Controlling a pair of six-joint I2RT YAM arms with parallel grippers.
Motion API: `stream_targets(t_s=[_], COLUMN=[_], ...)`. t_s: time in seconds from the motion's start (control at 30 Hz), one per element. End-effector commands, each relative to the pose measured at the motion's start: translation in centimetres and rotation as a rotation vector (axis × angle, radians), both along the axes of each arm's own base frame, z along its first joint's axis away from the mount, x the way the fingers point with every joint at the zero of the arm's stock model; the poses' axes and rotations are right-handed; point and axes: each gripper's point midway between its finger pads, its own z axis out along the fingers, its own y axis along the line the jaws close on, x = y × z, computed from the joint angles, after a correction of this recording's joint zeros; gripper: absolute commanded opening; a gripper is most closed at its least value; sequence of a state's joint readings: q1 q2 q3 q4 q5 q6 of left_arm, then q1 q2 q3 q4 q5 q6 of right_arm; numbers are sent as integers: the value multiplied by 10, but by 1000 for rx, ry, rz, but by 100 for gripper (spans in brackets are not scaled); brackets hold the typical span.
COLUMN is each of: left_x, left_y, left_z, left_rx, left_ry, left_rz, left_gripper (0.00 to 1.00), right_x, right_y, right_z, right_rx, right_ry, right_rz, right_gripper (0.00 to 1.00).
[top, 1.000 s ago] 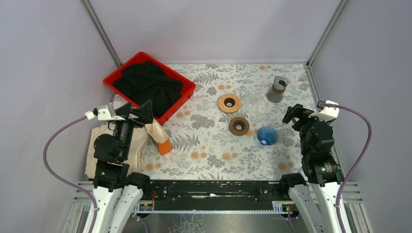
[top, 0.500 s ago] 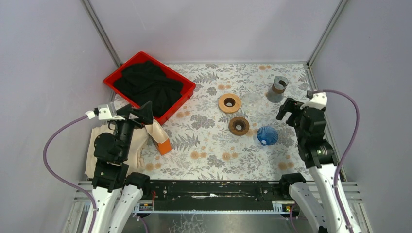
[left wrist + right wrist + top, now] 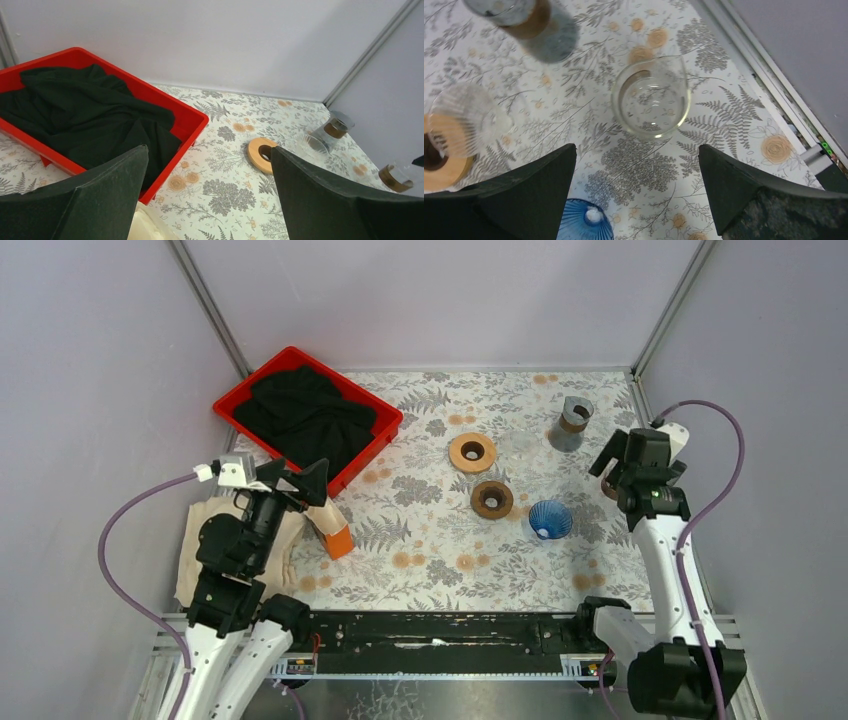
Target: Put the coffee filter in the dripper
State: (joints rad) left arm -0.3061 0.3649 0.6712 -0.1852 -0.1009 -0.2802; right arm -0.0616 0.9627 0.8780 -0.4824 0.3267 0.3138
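Left gripper (image 3: 208, 149) and right gripper (image 3: 635, 147) both gape wide, empty. Two wooden rings (image 3: 472, 452) (image 3: 492, 499), one blue dripper (image 3: 550, 518) mid-counter. Cream coffee filter (image 3: 288, 545) lies under the left arm beside the red tray (image 3: 372, 452); which way it points, can't tell.

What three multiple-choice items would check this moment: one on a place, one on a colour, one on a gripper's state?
1. Where on the table does the tray sit?
A. far left
B. far right
C. near middle

2. What colour is the cloth in the tray?
A. white
B. black
C. blue

3. How does the right gripper stand?
A. shut, empty
B. shut on something
C. open, empty

Key:
1 A: the top view shows it in the far left corner.
2 B: a black heap fills it.
3 C: its wrist view shows the fingers wide apart, with only the glass on the table beyond them.
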Motion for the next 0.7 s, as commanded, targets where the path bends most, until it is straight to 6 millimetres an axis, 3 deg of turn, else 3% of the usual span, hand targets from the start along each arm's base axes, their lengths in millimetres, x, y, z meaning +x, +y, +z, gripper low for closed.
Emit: stream_targets(t_s=[0.0,0.4,0.67], left_x=[-4,-14,-18], left_y=[-10,-28,-23], left_z=[0,-4,-1], left_rx=[42,47,45], left_ry=[-20,-19,-35], left_rz=[-50,-127,-111], left_gripper=[100,100,100], right_x=[3,18,30], right_y=[-29,-72,-73], right_z=[15,-16,-40], right_rx=[15,78,102], right_ry=[-31,10,71], right_rz=[-148,-257,-200], right_gripper=[98,76,58])
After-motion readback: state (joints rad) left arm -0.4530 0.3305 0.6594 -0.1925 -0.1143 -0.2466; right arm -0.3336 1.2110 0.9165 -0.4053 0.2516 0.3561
